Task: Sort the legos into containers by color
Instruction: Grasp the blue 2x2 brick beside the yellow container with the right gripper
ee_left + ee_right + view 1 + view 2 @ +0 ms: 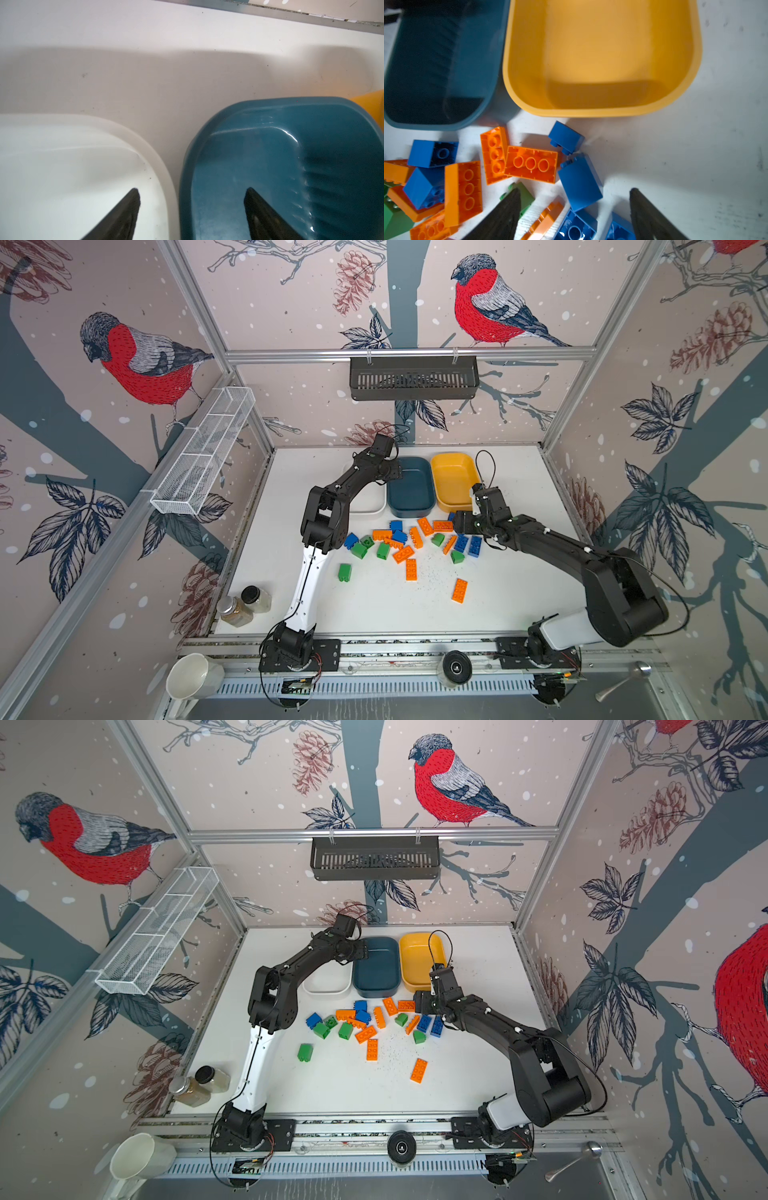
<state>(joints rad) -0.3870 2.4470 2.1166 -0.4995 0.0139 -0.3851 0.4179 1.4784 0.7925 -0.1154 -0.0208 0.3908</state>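
Orange, blue and green legos (399, 543) lie in a loose pile mid-table, also in the right wrist view (529, 164). A green one (344, 572) and two orange ones (411, 569) (459, 590) lie apart nearer the front. Behind the pile stand the containers: white (374, 510), largely hidden by the left arm, teal (411, 489) and yellow (453, 481); where their insides show, no brick lies in them. My left gripper (397, 472) (192, 191) hovers open, straddling the white (145, 141) and teal (270, 155) rims. My right gripper (457, 524) (575, 191) hangs open over a blue brick (580, 182) at the pile's right end.
Two spice jars (245, 605) stand at the front left corner. A white mug (193, 676) and a spoon (623, 682) lie below the front rail. A black slotted basket (413, 377) hangs on the back wall, a wire tray (203, 452) on the left wall.
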